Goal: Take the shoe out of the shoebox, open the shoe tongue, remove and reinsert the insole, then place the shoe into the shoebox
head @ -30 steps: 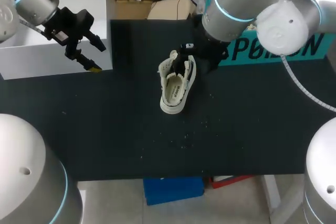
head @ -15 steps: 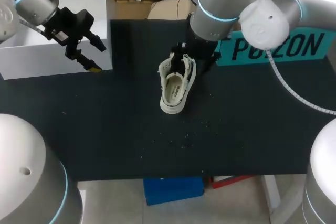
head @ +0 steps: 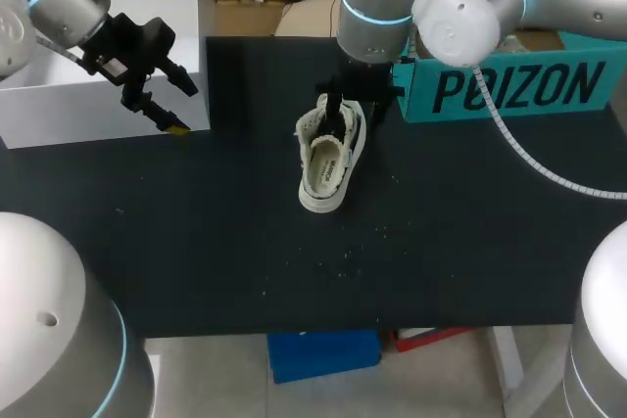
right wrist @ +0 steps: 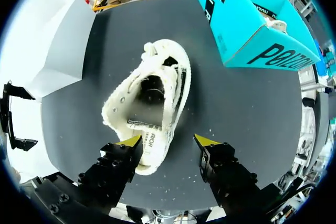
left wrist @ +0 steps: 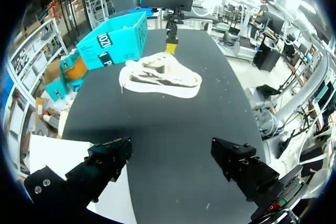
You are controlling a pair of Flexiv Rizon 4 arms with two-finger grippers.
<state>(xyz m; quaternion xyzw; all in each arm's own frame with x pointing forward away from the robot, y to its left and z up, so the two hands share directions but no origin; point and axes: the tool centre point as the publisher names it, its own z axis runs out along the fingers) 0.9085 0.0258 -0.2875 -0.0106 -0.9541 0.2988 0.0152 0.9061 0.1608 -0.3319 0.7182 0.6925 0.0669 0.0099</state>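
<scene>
My left gripper (head: 179,108) hangs spread and empty at the tabletop's (head: 196,242) far left edge, by a white box (head: 78,115). The shoe (head: 331,159) sits sole-down near the far middle, my right gripper (right wrist: 169,141) open just above one end, the teal shoebox (head: 509,90) at the far right edge. It is likely light, soft canvas: pinch its firmer opening rim, not the floppy laced part.

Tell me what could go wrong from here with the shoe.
The right gripper hangs open over the shoe; coming down off-centre, it may shove the shoe's side instead of gripping it. The left gripper is off by the white box, so nothing steadies the shoe; a pull may drag it across the table.
</scene>
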